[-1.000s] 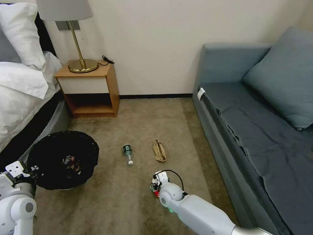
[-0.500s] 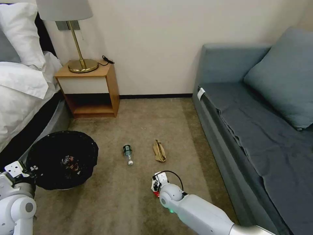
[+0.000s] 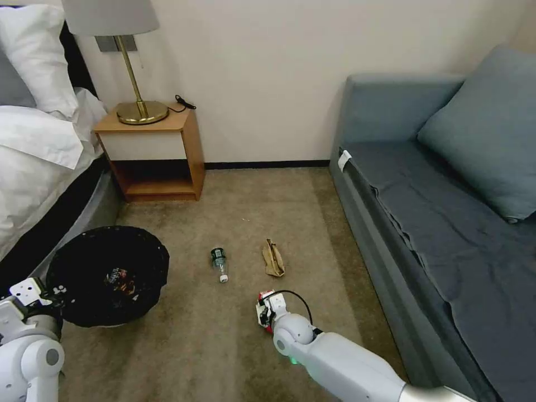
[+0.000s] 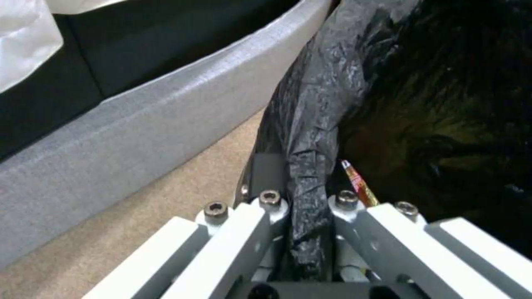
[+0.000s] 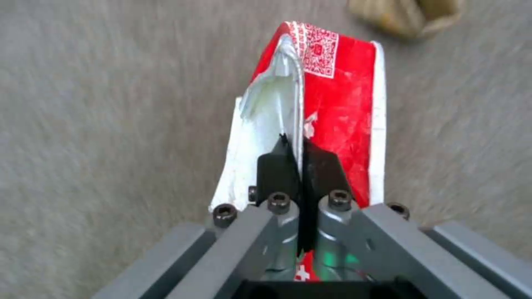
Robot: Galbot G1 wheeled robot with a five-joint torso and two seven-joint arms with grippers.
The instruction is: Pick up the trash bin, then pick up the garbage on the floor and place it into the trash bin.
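**Bin pinched by its liner, wrapper pinched by its edge**

At the far left, by the bed base, the left gripper is clamped on the rim of the trash bin, its jaws closed over a fold of the crinkly black bag that lines it. In the head view the bin appears tilted toward the robot, mouth open, with a few bright scraps lying inside. It looks light, but the film is slick and soft, so the hold probably depends on the jaws catching the hard rim beneath the bag and not the plastic alone; whether they do is hidden by the folds.

Further right on the carpet lie a small clear bottle on its side and, just beside it, a crumpled brown paper bag. The bottle is rigid and round, likely to roll, and best taken across its body. The paper bag is soft and would crush flat under any pinch.

Nearer the robot, the right gripper has its pads pressed together on the torn edge of a red-and-white wrapper, low over the floor. The wrapper is thin, limp and nearly weightless; a pinch on an edge suits it, though glossy film may slide out.
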